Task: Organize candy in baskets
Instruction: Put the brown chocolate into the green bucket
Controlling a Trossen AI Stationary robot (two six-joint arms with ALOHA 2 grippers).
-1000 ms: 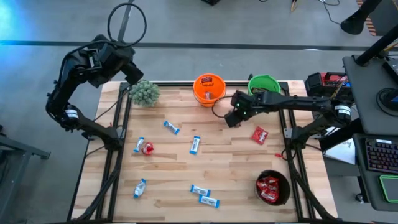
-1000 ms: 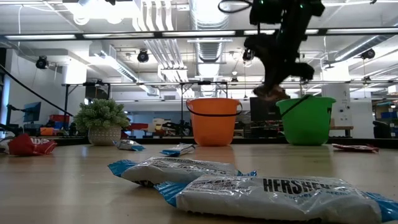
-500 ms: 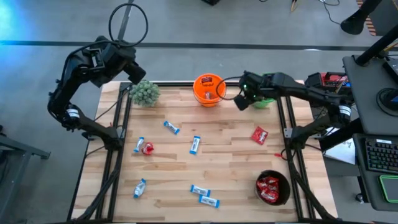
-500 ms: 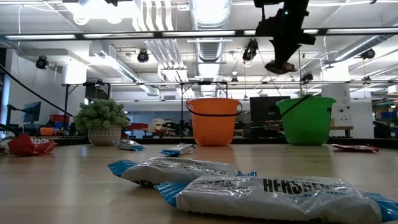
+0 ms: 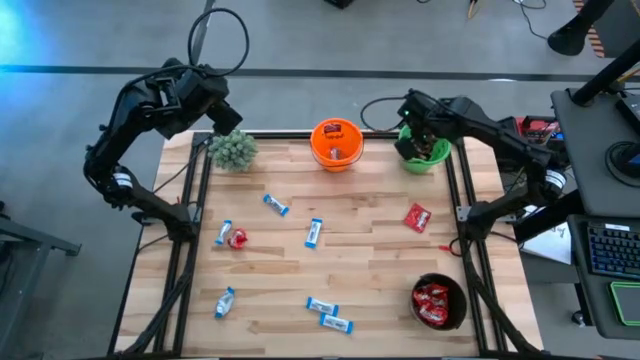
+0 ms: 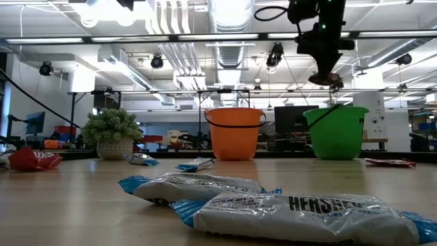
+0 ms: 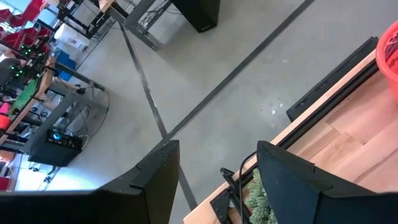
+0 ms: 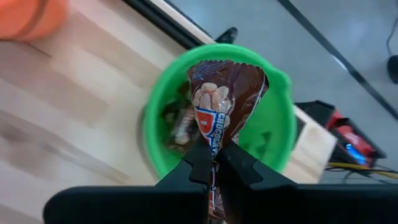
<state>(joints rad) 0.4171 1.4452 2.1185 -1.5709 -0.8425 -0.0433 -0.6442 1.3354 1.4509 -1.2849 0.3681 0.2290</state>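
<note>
The right claw [image 8: 212, 163], pinched tight on a brown candy bar [image 8: 219, 102], hangs directly above the green basket [image 8: 281, 134], while the left claw [image 7: 214, 165] waits spread open, empty, above the plant [image 5: 233, 149].

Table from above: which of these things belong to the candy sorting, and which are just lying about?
Job:
- right hand, shut on a brown candy bar over the green basket
- orange basket
- black basket holding red packets
- loose red packets
- blue-and-white bars
- left hand, open, waiting off the table's far left corner

Lying about:
- potted plant
- keyboard
</note>
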